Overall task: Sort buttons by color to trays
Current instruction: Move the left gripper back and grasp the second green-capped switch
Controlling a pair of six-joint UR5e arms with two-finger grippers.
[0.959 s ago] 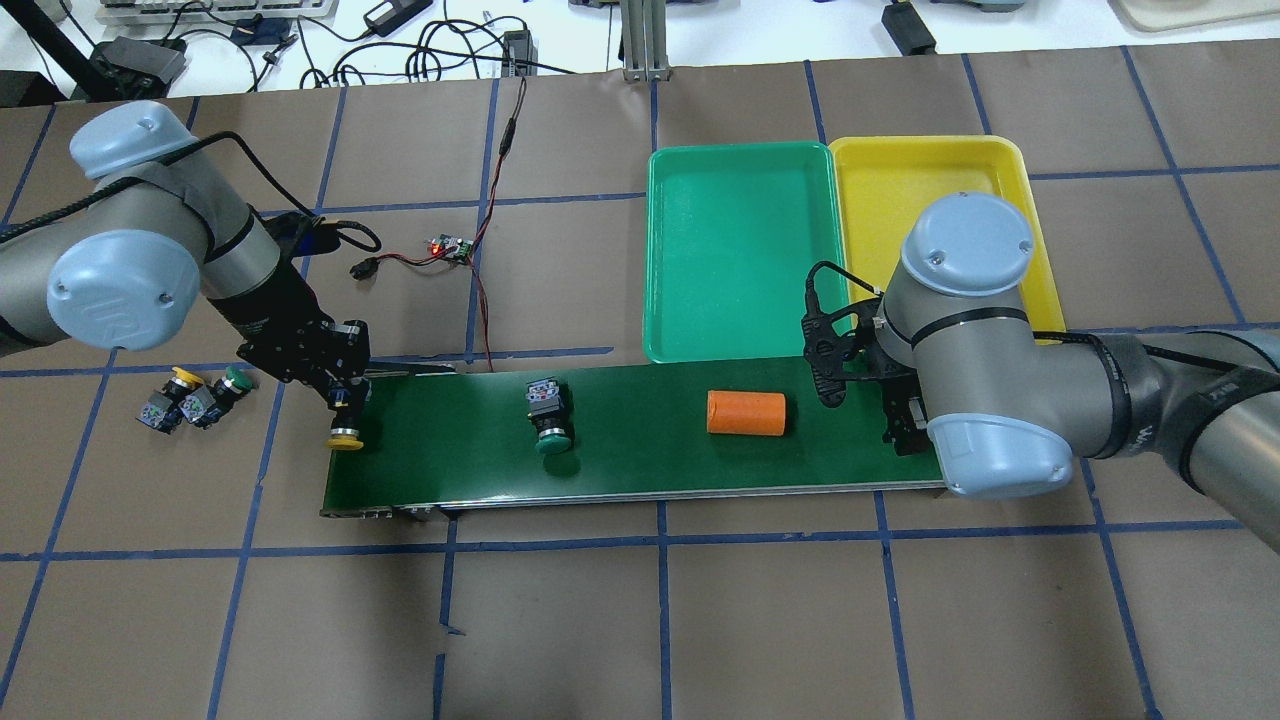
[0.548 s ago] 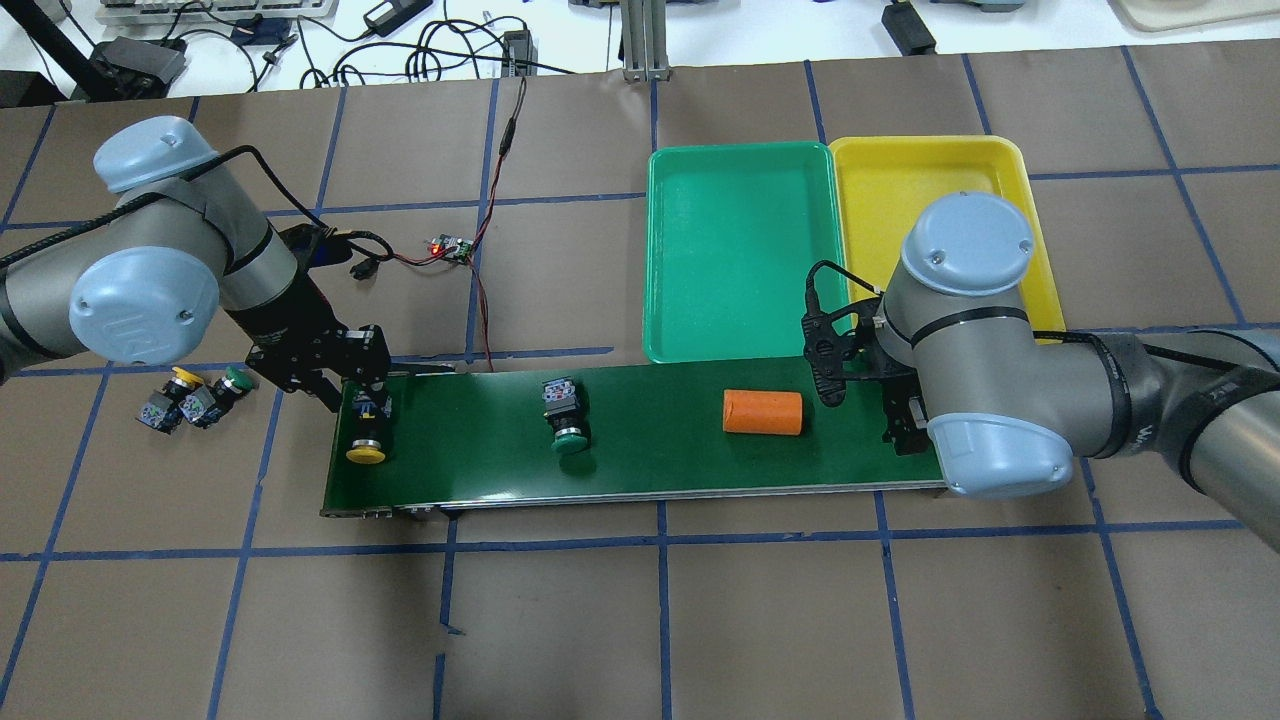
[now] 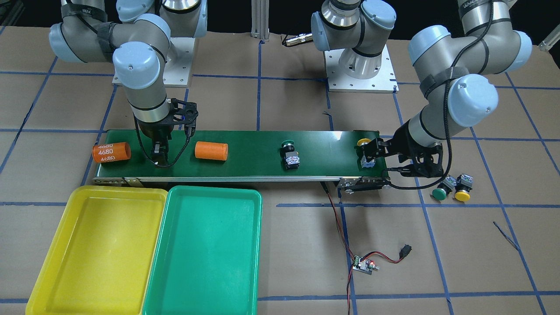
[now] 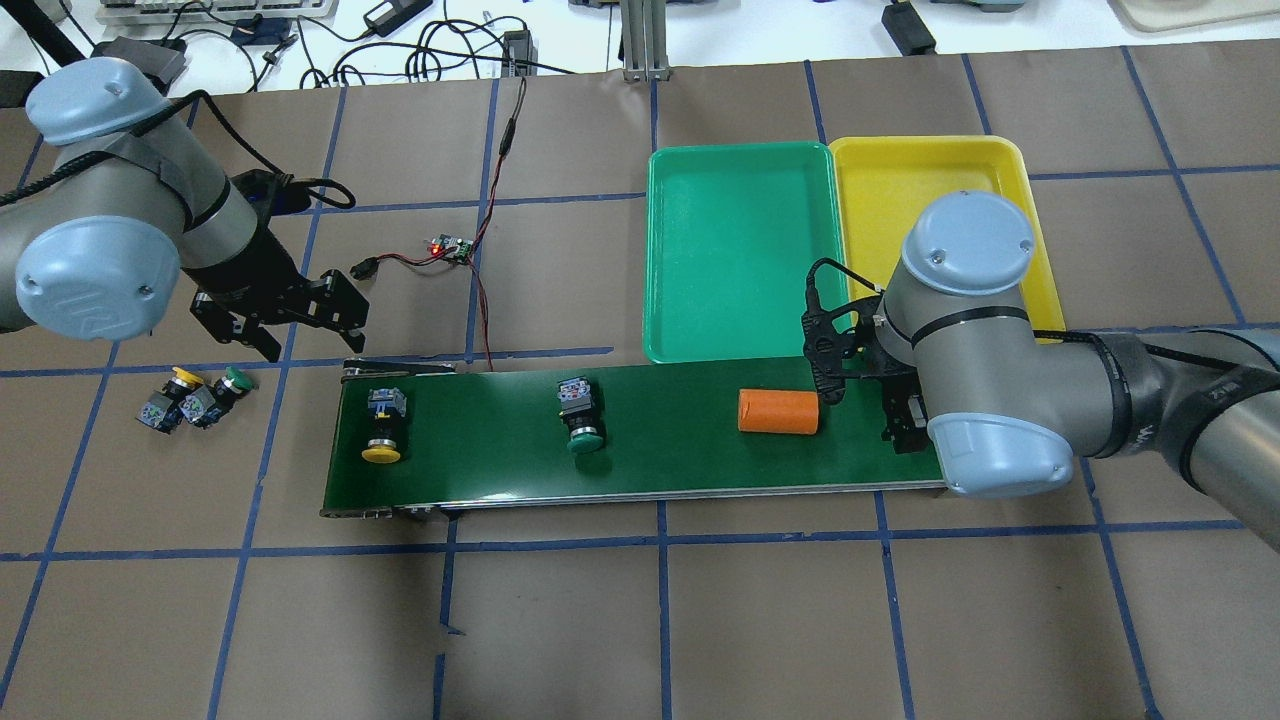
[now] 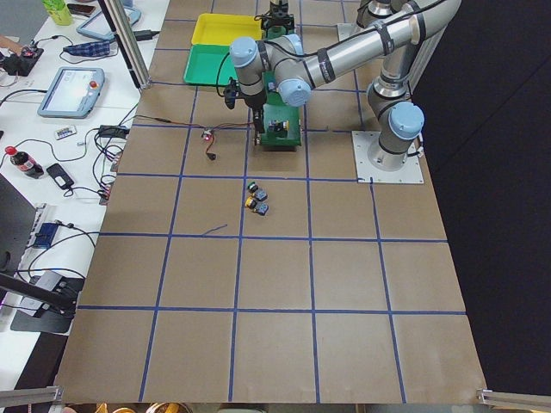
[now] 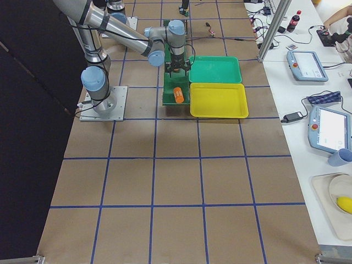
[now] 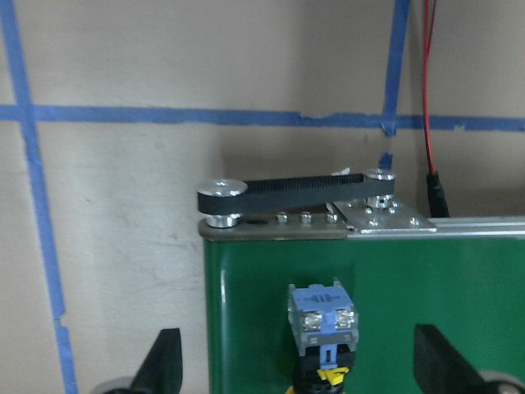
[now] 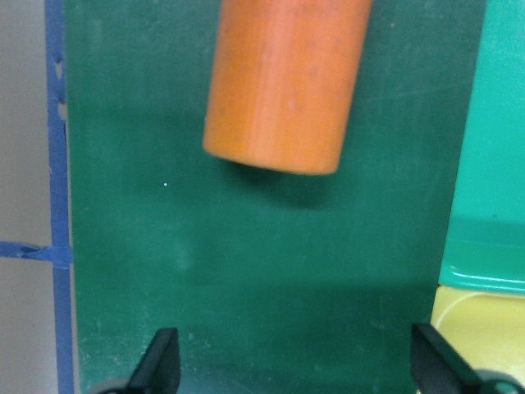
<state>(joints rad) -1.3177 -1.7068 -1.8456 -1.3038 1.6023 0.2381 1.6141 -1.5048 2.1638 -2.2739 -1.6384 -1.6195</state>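
Buttons [image 3: 289, 157] number 4, trays [image 3: 100, 249] 2, orange cylinders [image 3: 211, 150] 2.

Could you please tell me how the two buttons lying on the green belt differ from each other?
The yellow button has a yellow cap; the green button has a green one. The yellow button lies near the belt's end on the robot's left, while the green button lies near its middle. Both lie on their sides, with their caps toward the robot.

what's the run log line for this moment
left pincer: open, empty | right pincer: open, over belt | belt: yellow button, green button, plain orange cylinder, labelled orange cylinder | trays: empty
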